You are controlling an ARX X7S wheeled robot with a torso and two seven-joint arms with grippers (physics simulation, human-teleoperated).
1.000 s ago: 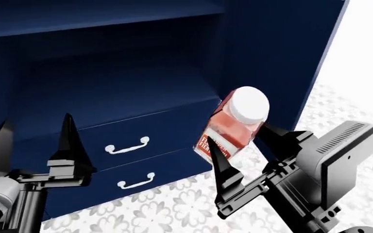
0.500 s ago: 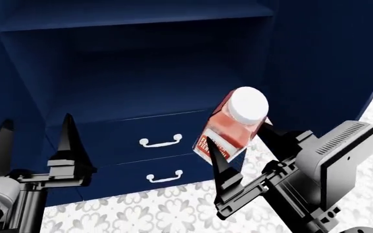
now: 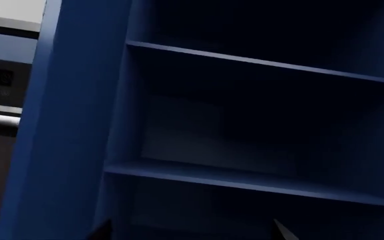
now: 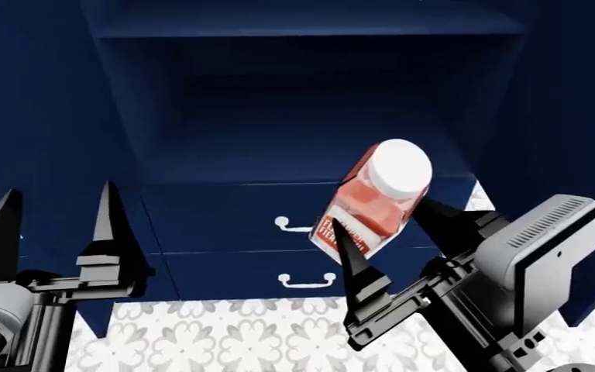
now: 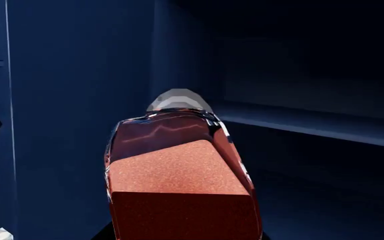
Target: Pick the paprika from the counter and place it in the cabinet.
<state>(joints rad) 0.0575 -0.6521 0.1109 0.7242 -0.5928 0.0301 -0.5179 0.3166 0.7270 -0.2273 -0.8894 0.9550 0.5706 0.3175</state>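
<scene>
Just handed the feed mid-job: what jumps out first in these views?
The paprika, its white cap tipped toward the head camera, sits clamped in the right gripper in front of the cabinet, level with its drawers. Behind it gapes the dark navy shelf recess; the shelves in view look bare. The left gripper stands open and empty at lower left.

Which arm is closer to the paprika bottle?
Right: its end effector grips the paprika. The left end effector is open and empty, off to the bottle's left.
</scene>
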